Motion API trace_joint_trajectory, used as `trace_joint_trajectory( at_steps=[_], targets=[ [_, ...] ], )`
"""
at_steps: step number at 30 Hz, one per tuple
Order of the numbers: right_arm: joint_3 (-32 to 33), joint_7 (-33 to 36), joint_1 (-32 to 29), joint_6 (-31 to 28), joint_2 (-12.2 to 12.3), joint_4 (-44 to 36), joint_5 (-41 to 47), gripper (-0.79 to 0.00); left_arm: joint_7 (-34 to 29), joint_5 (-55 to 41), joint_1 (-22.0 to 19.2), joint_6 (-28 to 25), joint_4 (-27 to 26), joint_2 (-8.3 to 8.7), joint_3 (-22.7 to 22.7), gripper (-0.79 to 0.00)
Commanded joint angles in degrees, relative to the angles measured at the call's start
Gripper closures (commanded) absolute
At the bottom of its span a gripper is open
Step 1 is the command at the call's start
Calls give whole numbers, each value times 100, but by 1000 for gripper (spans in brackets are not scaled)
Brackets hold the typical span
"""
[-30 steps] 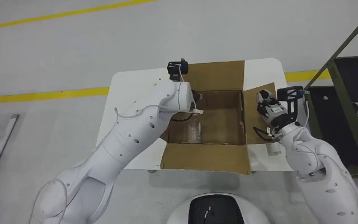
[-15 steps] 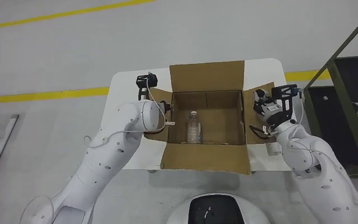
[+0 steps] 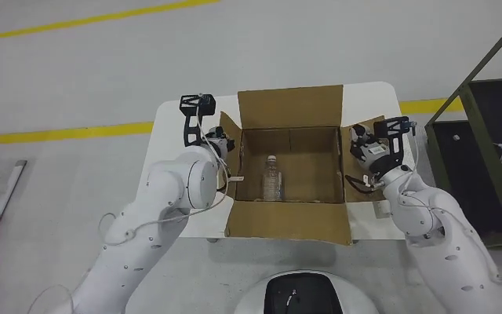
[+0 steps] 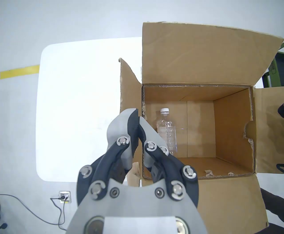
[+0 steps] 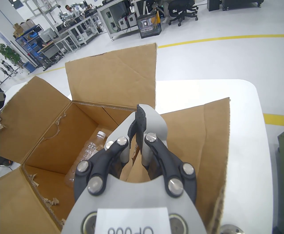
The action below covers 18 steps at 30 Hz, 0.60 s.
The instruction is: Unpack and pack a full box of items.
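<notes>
At centre frame, one bottle [image 3: 271, 177] is seen in one box [image 3: 287, 221].
Left gripper [image 4: 136, 115] and right gripper [image 5: 140, 110] are both pinched together.

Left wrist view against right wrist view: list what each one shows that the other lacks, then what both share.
Left wrist view: the left hand, shut near a side flap, and a floor socket with a cable. Right wrist view: the right hand, shut over the opposite flap, plus workbenches, office chairs and a plant behind. Both: the open cardboard box, the clear bottle lying inside, the white table, a yellow floor line.
</notes>
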Motion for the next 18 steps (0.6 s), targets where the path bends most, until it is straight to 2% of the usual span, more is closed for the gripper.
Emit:
trace_joint_trajectory(
  at_steps=[1,14,18],
  targets=[
    [-32,19,25,-42,3,15,-29,0,7,-96,37,7,-60,-3,-42,0],
    [-249,36,162,-220,-2,55,5,0,7,-96,37,7,-60,-3,-42,0],
    [-244,24,129,-206,2,51,17,0,385,117,250,-149,-111,14,-169,0]
  ],
)
